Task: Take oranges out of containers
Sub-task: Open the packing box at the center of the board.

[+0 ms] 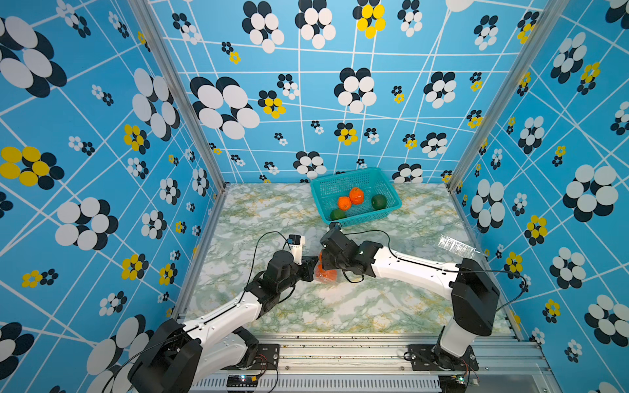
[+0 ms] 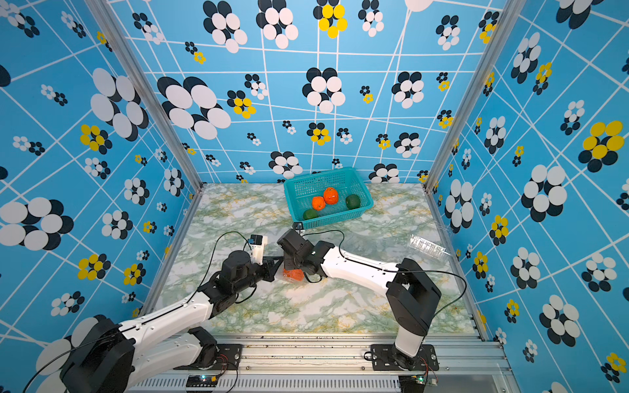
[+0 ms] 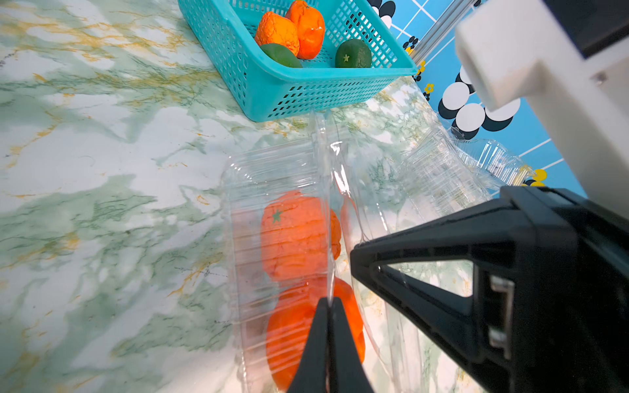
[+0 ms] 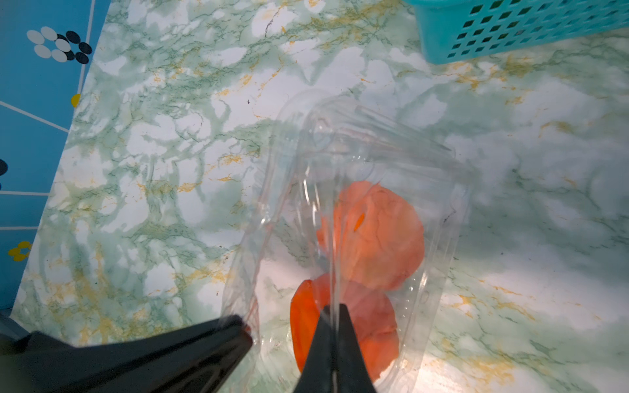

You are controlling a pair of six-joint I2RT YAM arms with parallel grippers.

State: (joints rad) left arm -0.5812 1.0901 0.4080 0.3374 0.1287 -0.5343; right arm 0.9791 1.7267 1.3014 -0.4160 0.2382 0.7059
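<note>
The 2 arms meet over 1 clear box point(image 3: 275, 170) on the marble table point(image 1: 272, 306), at lower centre in both top views. At the box's left is the left gripper point(image 3: 328, 301). Its jaws are pressed together on a thin upright lip of the box, with nothing else between them. Inside the box lie 2 oranges point(image 3: 299, 234), touching, one after the other along its length. At the box's right is the right gripper point(image 4: 335, 308), jaws likewise pinched flat on another clear edge of the same box, near the left one's tip. I cannot tell whether that edge belongs to the lid or the tray.

Up and to the right of the arms, at mid frame, stands a teal basket point(image 1: 367, 215). It holds 2 more oranges point(image 1: 344, 203) and 2 green fruits point(image 1: 378, 201). Farther right, near the table's right edge, lies an empty box point(image 1: 456, 245), well apart from the rest.

The held box looks light, thin and springy. It should flex rather than resist, and the slick plastic may slip from a pinch or snap back shut. The flat lip around the rim is likely the only sound hold, with 1 gripper on each half pulling apart gently so the tray does not lift. The oranges look firm and round. Once uncovered they could roll, so each is best taken across its middle, from above.
</note>
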